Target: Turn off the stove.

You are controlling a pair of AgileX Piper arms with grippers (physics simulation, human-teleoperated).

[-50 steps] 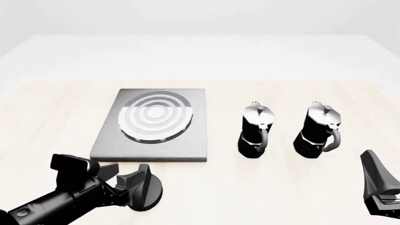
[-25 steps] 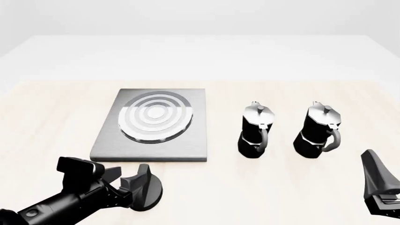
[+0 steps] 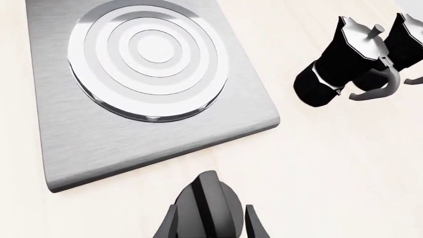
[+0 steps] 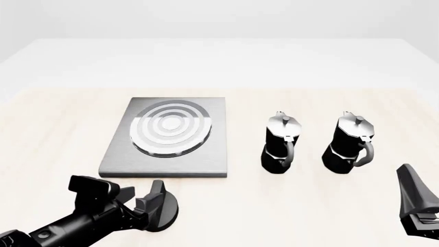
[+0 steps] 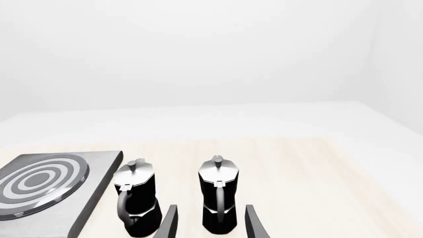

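- Now L gripper (image 4: 141, 208) at knob (image 4: 159, 207), near side of stove (image 4: 166, 138).
- R gripper (image 5: 208, 223) parted, holding nothing, near right pot (image 4: 348, 143).

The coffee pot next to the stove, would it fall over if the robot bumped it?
Probably, if hit high. The moka pot nearest the stove stands tall on a fairly small base. Its smooth, glossy body looks slippery, so a low nudge might just slide it across the table.

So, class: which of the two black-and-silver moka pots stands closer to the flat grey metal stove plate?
The left black-and-silver moka pot: it stands right beside the flat grey metal stove plate, while the other moka pot stands beyond it.
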